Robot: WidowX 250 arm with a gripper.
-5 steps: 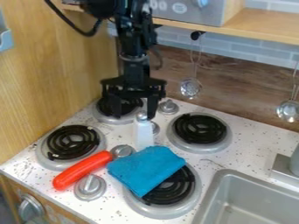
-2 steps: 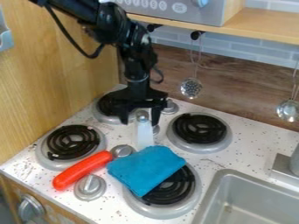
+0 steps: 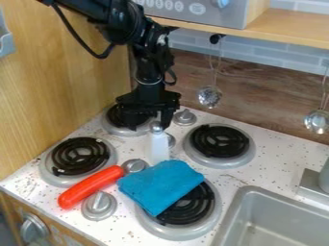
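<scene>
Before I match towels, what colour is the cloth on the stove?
The cloth is turquoise blue; the camera view shows it best.

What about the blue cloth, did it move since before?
No, the blue cloth hasn't moved; it still covers the same part of the burner beside the sink.

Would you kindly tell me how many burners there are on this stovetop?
4: the left burner, the upper-left burner, partly hidden behind the hand, the right burner, and the lower burner, partly covered by the blue cloth.
</scene>
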